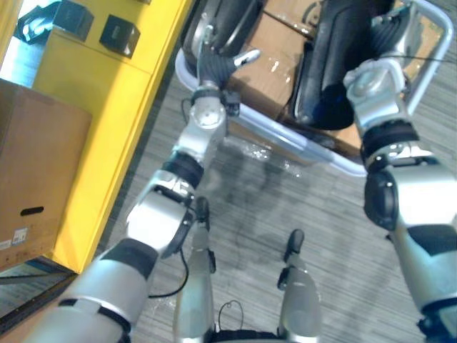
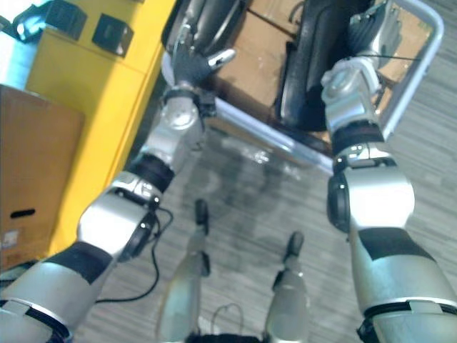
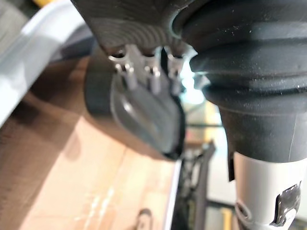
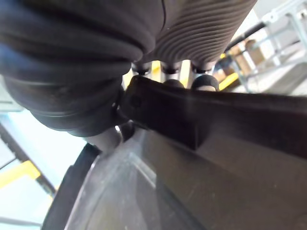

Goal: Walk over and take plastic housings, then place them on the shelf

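Two black plastic housings stand on a cart: one at its left end, another at its right. My left hand is at the lower end of the left housing, fingers spread open against it and thumb sticking out over the cardboard. My right hand is on the upper edge of the right housing, which is pinched between the fingers and the thumb.
The cart has a pale metal rim, a push handle on the right and cardboard on its deck. A yellow shelf with small black boxes stands to the left, a cardboard box beside it.
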Tool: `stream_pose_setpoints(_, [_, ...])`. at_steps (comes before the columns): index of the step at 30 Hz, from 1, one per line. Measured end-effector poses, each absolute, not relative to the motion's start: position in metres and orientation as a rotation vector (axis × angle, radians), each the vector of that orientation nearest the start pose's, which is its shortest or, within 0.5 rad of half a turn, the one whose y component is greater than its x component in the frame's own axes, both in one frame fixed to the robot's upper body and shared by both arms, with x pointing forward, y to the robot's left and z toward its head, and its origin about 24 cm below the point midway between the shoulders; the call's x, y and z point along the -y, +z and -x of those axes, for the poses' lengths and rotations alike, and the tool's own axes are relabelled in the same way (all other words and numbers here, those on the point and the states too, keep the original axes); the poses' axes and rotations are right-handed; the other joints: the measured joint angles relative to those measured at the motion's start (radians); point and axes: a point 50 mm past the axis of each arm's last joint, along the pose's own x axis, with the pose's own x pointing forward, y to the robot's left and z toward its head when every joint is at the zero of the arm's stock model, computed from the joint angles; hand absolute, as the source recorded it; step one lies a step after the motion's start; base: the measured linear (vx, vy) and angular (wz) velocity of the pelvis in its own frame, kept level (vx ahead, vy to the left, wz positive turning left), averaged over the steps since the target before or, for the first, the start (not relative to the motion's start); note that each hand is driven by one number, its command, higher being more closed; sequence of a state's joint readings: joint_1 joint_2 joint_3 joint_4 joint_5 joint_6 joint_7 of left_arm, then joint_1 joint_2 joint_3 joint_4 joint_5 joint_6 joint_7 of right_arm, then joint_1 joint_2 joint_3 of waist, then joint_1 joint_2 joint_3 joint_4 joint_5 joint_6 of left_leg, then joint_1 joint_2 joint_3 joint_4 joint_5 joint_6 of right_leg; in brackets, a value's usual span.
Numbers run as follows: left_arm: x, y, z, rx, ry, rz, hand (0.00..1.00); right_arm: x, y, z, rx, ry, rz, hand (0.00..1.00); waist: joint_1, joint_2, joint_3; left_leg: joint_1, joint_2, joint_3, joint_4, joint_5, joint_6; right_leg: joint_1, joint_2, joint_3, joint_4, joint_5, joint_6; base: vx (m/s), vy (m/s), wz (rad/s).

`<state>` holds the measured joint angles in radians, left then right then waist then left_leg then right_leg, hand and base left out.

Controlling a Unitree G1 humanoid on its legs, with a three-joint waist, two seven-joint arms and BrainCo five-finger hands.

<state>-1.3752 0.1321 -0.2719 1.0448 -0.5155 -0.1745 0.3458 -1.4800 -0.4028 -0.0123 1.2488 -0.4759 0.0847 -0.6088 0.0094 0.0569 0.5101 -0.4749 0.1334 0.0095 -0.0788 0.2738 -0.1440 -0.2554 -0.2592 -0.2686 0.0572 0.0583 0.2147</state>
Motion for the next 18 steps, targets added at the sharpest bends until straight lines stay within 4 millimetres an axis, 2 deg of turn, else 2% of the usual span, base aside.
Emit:
stream_pose_setpoints(10, [-0.083,0.294,-0.419,0.393,-0.003,0.172,0.00,0.167,0.334,-0.414,0.485,-0.674,0.722,1.00,-0.007,-0.041,0.022,-0.006,0.000,0.010,0.020,-0.003,0.003,-0.005,-0.002,0.025,-0.012,0.018,0.005,-0.01,0.010,-0.04])
stream_pose_setpoints(14, [-0.083,0.295,-0.419,0.399,-0.003,0.190,0.00,0.158,0.332,-0.415,0.486,-0.642,0.716,1.00,-0.011,-0.062,0.027,-0.007,0.003,0.025,0.022,-0.004,0.004,-0.017,-0.002,0.035,-0.013,0.018,0.005,-0.04,0.005,-0.12])
stream_pose_setpoints(18, [-0.083,0.295,-0.419,0.400,-0.005,0.193,0.00,0.153,0.332,-0.416,0.488,-0.630,0.711,1.00,-0.021,-0.069,0.028,-0.022,0.004,0.026,0.040,-0.006,0.007,-0.025,-0.002,0.042,-0.013,0.019,0.006,-0.02,0.000,-0.02])
